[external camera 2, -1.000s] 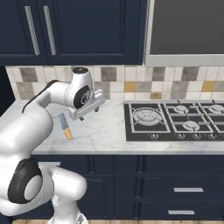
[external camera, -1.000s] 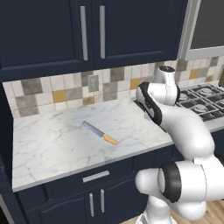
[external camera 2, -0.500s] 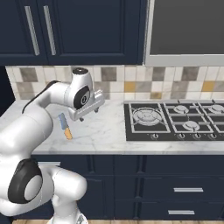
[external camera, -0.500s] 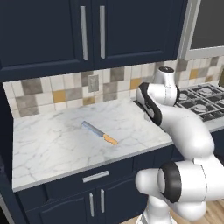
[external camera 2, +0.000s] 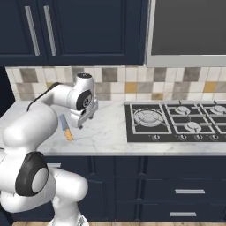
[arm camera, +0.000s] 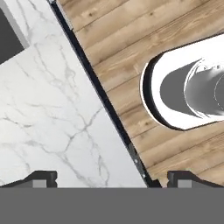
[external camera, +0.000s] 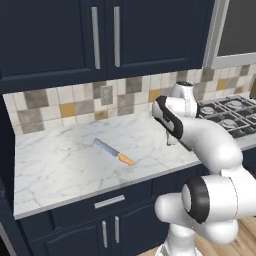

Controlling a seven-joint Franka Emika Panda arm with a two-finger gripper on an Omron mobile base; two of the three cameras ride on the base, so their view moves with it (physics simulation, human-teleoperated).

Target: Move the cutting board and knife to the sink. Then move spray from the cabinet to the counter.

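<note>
The counter (external camera: 60, 160) runs from a dark panel at its left end to the cooktop (external camera 2: 176, 123) at its right, with the tiled backsplash (external camera: 65, 102) behind and a straight front edge over navy drawers (external camera: 107, 202). The marble left of the knife (external camera: 114, 152) is bare, with open room toward the left end and toward the front edge. The knife lies flat near the middle of the slab, well clear of the backsplash and closer to the front edge, blade pointing back-left and orange handle toward the front-right. In the right base view the knife (external camera 2: 66, 130) lies just left of the arm's wrist. To the right of the knife, well apart from it, the gripper (external camera: 170, 136) hangs over the right part of the slab near the cooktop; its jaws stand released and wide, holding nothing. In the hand view the fingertips (arm camera: 41, 178) straddle the counter's front edge, with marble on one side and wooden floor (arm camera: 144, 57) on the other. No brand, label or writing can be read on any surface. Against the pictures from a second ago, the knife lies in the same place; the arm and gripper have shifted slightly, lowering toward the counter.
</note>
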